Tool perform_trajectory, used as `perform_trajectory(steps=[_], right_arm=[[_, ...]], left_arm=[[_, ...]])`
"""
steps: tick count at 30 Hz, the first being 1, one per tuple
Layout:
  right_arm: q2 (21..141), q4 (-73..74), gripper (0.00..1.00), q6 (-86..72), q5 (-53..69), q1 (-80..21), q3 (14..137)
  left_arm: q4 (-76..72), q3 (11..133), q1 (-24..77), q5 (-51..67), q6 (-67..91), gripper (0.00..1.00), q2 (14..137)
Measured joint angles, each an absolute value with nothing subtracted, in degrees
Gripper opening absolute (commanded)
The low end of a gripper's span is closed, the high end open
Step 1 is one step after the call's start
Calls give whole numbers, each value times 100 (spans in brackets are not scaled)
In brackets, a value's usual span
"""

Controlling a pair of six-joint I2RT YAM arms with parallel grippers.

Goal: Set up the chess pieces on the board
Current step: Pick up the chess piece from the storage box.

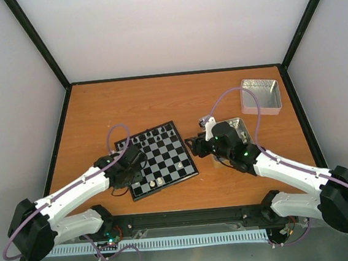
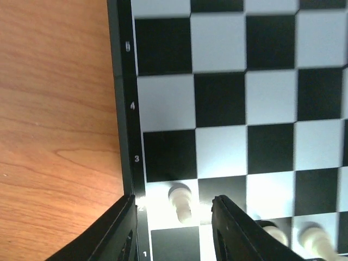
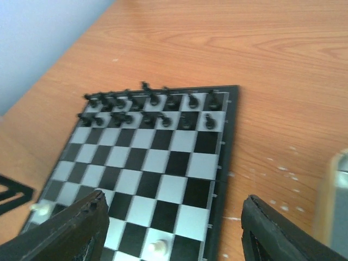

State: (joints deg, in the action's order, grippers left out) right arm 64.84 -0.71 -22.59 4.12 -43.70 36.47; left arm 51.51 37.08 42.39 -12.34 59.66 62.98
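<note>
Left gripper (image 2: pixel 173 202): jaws partly apart, straddling upright white pawn (image 2: pixel 181 202) on pale second-rank square by left rim of board (image 2: pixel 124 109); gap each side, nothing gripped. Other white pieces (image 2: pixel 312 239) just to right. Right gripper (image 3: pixel 173 223): wide, empty, just beside board's right rim. Black chessmen (image 3: pixel 147 109) line far two rows. Left arm nearer to near ranks.

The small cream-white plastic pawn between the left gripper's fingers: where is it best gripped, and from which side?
Probably by its narrow neck under the round head, coming from above. The cream-white pawn appears to stand upright on the black-and-silver chessboard, and the left gripper is open astride it.
</note>
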Motion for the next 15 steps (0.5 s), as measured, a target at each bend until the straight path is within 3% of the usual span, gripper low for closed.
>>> perform_trajectory(steps=[8, 15], right_arm=[[6632, 1066, 57, -3028, -1000, -3706, 3887], [7242, 1680, 45, -3068, -1020, -2652, 4029]], left_arm=[[5201, 4189, 4239, -1927, 5695, 56, 5546], [4281, 4366, 4239, -2167, 4676, 62, 4604]])
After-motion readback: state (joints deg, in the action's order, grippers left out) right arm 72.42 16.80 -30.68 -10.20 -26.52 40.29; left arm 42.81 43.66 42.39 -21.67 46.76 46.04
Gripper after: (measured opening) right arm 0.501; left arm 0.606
